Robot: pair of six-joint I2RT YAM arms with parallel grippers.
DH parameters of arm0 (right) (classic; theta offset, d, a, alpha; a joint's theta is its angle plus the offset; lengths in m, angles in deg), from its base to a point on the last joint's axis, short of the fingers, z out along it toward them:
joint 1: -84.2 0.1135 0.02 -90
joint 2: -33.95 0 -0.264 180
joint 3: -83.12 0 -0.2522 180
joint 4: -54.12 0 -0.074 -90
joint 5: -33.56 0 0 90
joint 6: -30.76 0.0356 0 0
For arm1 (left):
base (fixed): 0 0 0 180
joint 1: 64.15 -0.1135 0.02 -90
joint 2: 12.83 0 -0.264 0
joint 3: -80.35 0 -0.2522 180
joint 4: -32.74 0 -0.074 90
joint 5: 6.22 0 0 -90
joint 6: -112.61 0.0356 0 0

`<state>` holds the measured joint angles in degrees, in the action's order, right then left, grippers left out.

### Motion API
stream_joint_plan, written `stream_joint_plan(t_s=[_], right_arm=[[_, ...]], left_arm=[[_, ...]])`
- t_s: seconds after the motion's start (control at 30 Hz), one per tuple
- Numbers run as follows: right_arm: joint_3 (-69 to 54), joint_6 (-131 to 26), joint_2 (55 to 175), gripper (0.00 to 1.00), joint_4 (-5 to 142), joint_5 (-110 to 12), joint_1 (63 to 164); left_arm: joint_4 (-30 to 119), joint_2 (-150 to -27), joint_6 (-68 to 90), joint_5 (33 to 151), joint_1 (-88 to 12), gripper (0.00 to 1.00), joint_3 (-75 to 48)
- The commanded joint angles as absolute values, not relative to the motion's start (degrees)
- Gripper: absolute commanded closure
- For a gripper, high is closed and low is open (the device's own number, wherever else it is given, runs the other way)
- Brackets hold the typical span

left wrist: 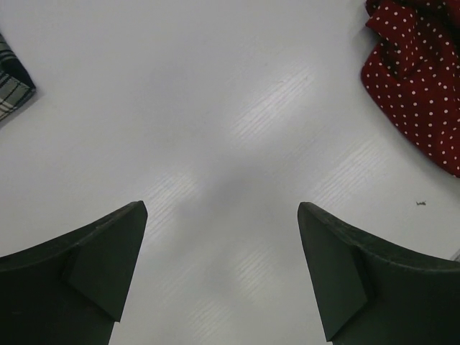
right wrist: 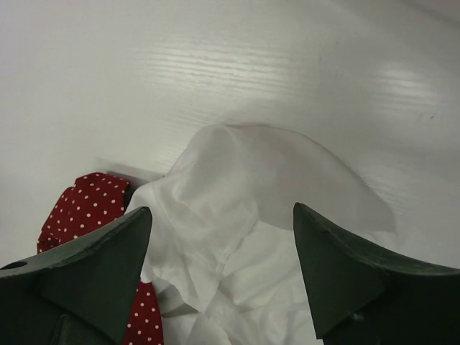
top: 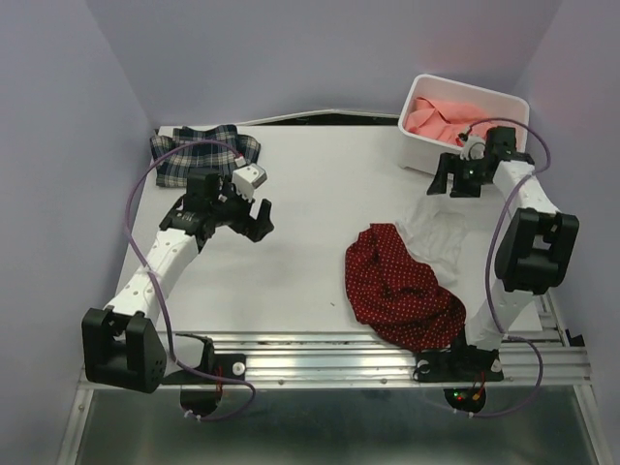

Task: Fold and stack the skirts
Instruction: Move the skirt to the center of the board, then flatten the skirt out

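The dark red dotted skirt (top: 402, 291) is lying crumpled on the table (top: 310, 194) near its front right edge, its long axis running from far left to near right, with white cloth (right wrist: 244, 194) touching its far end. The plaid skirt (top: 199, 150) is sitting at the far left corner. The pink skirt (top: 441, 116) is resting inside the white bin (top: 417, 145). The right gripper (right wrist: 223, 212) is hovering spread above the white cloth, gripping nothing. The left gripper (left wrist: 221, 208) is hanging wide apart over bare table.
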<state>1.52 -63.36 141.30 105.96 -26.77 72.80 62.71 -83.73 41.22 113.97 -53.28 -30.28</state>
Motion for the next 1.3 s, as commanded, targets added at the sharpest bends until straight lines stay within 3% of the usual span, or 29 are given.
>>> stream_joint_plan(t_s=[0.0,0.3,0.53,0.83,1.03,1.13,1.27], right_arm=[[9.5,-75.1,132.0,0.16,115.5,-30.6,76.4],[3.4,-93.9,122.0,0.17,131.4,-34.2,101.7],[-10.2,-96.9,118.4,0.24,130.2,-41.8,124.9],[-17.7,-96.6,122.2,0.22,130.1,-44.0,141.6],[-21.5,-93.3,124.9,0.23,123.7,-48.5,146.1],[-23.2,-92.7,126.8,0.31,120.8,-51.2,146.6],[-22.1,-93.4,127.5,0.63,118.2,-50.8,146.6]], left_arm=[[58.2,-81.2,39.6,116.0,-52.9,0.01,-32.4],[57.4,-84.9,31.9,126.2,-58.4,0.02,-30.6],[61.3,-86.2,33.7,127.2,-63.1,0.02,-28.4],[64.4,-85.9,35.4,126.8,-66.2,0.02,-28.6],[65.7,-84.5,36.1,125.7,-66.7,0.02,-28.3],[66.1,-83.9,36.7,125.3,-67.0,0.01,-28.2],[66.4,-83.8,36.6,125.2,-67.1,0.02,-28.0]])
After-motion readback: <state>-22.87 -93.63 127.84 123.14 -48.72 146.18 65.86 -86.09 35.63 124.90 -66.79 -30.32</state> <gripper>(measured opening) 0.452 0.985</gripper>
